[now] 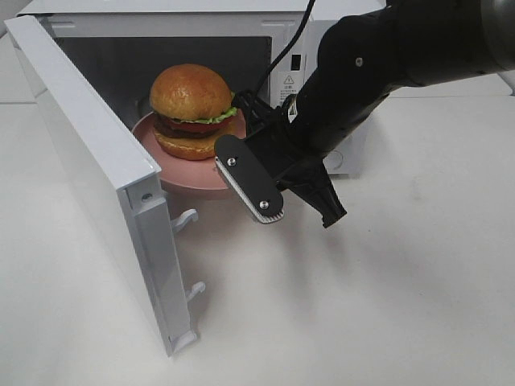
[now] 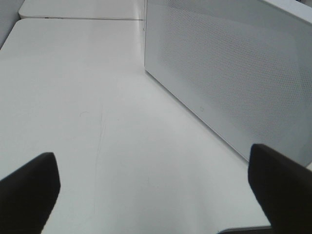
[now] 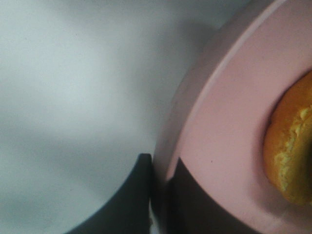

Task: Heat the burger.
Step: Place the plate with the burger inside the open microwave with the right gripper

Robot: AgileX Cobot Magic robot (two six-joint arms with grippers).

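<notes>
The burger (image 1: 191,108) stands upright on the pink plate (image 1: 179,174). Its stack runs straight up and down, with the domed bun on top, the lettuce frill showing toward the right side, and the flat bottom bun on the plate. Being round, it has no real long axis other than that vertical one. The plate sits in the mouth of the microwave (image 1: 278,48), whose door (image 1: 88,161) is swung wide to the left. I can't tell whether the plate rests on the oven floor or hangs just above it.

The right gripper (image 3: 160,170) is pinched onto the plate's rim. In the wrist view one dark finger (image 3: 136,195) lies under the edge and the other on the pink face, with the bottom bun's edge (just a sliver of it) near the frame's side.

The left gripper (image 2: 151,158) has its fingers spread wide with nothing between them. It hangs over the white table (image 1: 402,281) beside a white perforated panel (image 2: 234,63).
</notes>
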